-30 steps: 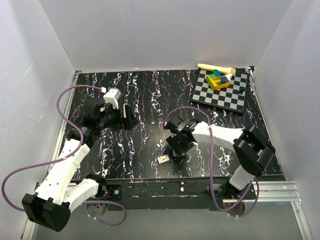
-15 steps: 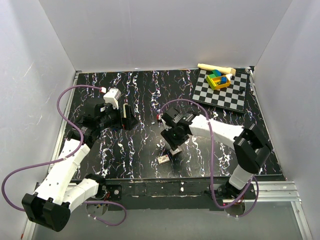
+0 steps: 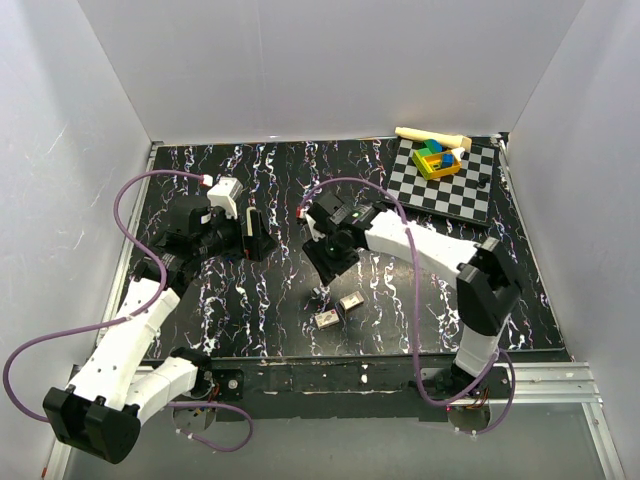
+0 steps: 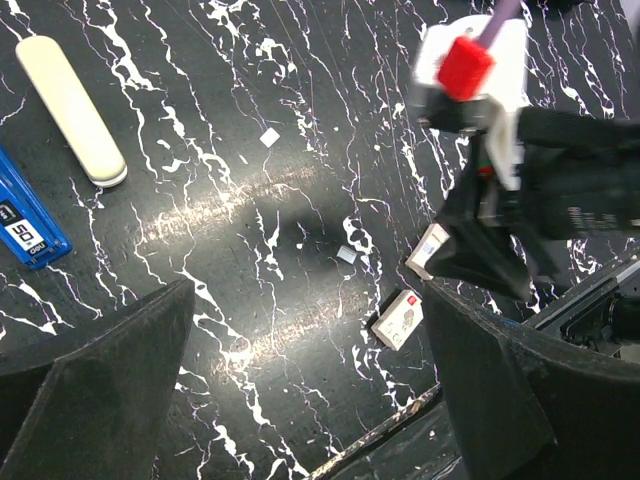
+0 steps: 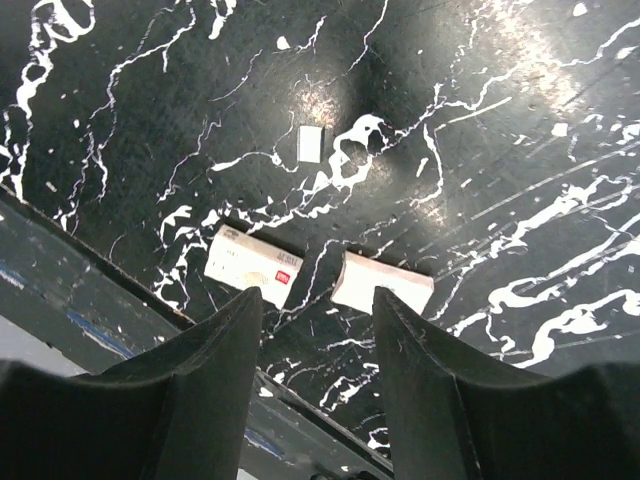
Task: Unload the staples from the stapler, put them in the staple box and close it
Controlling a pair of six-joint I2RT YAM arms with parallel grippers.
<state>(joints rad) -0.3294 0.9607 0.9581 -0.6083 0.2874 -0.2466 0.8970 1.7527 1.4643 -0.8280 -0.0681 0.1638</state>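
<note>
Right gripper (image 5: 315,300) has moved clear of two small white card boxes (image 5: 253,267), fingers spread, empty; left gripper (image 4: 308,290) also spread wide; small blue-bodied desk stapler (image 4: 25,222) lies ungrasped beside its finger; right arm likely free for the stapler.

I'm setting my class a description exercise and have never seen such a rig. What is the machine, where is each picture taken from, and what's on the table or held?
Two robot arms are bolted to a black marbled table. One picture looks down from above; the other two come from cameras on each wrist. The left tool and right tool are both open, holding nothing. On the table: the stapler, two small boxes, a chessboard with a block toy.
</note>
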